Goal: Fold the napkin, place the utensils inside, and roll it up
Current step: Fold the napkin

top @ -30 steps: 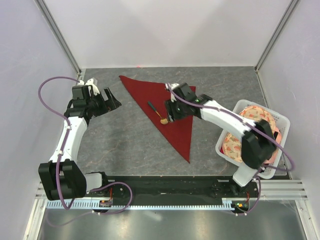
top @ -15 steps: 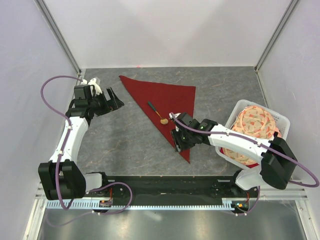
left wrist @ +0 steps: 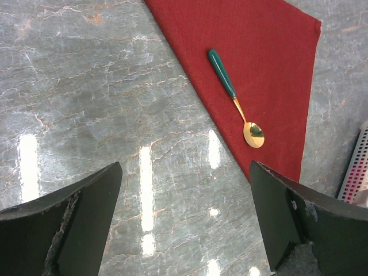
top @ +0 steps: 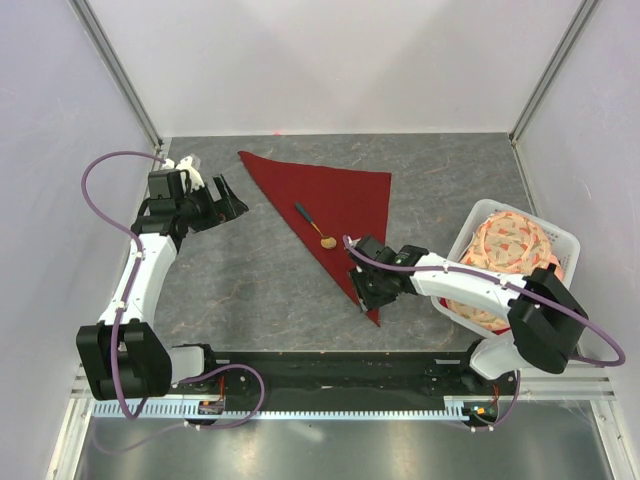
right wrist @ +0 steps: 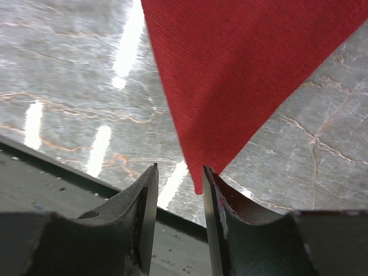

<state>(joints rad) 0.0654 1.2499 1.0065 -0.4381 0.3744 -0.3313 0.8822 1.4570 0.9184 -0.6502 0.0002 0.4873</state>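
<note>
Here the white basket (top: 562,233) holds floral cloth (top: 510,240), near the napkin (top: 340,200)

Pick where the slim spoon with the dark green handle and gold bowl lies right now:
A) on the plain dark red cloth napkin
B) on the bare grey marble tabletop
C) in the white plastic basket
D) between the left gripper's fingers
A: the slim spoon with the dark green handle and gold bowl lies flat on the plain dark red cloth napkin, near its long diagonal edge, as the top and left wrist views both show.
</note>
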